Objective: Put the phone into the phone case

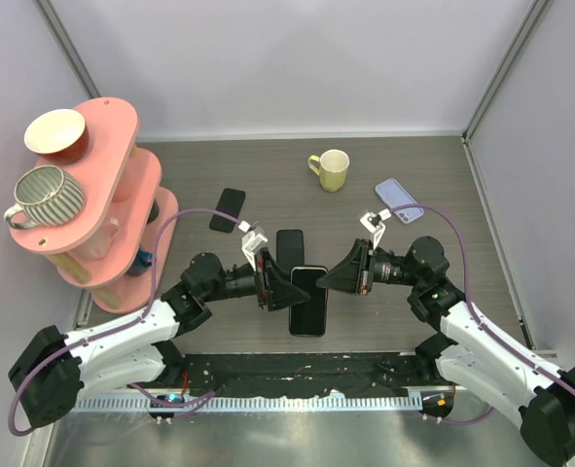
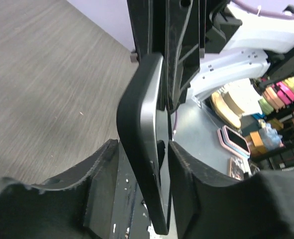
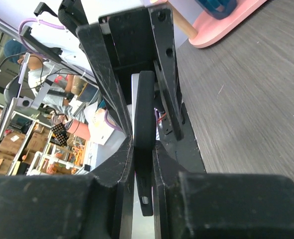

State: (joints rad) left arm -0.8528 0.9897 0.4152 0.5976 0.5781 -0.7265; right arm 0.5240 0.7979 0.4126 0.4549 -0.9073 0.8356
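Phone (image 1: pixel 307 300), in black phone case (image 2: pixel 129 114), sits flat over table (image 1: pixel 443 292) centre, well right of pink rack (image 1: pixel 122 195), nearer than yellow mug (image 1: pixel 330 169). Right pincer (image 1: pixel 334 276) clamps one long edge. Left pincer (image 1: pixel 292 288) spread, fingers loose either side of the opposite edge.

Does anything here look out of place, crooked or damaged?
Nothing looks spilled or broken. One thing: the phone, between the left pincer and the right pincer, shows its grey side beyond the rim of the black phone case, so it seems not fully seated.
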